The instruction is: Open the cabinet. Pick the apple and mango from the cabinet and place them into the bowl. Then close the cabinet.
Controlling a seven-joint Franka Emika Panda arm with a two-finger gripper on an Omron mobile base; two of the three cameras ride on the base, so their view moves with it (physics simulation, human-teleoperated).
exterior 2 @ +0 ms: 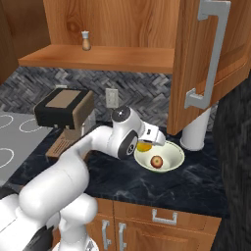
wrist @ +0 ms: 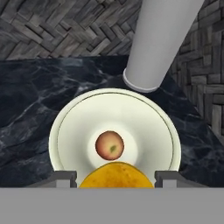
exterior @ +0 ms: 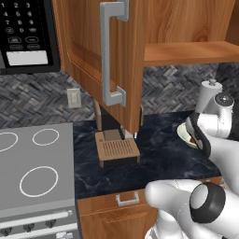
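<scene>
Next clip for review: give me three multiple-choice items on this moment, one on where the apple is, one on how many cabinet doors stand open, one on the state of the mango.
1. Where is the apple?
A. On the cabinet shelf
B. In the bowl
C. On the stovetop

2. How many cabinet doors stand open?
A. None
B. One
C. Two

3. What is the state of the mango?
A. Held in the pincer above the bowl
B. Lying on the counter
C. Resting on the shelf

Answers:
1 B: the hand view shows the apple at the bowl's centre.
2 C: each base view shows one door swung outward beside the exposed shelf.
3 A: the yellow fruit sits between the two fingertips, over the bowl's near rim.
</scene>
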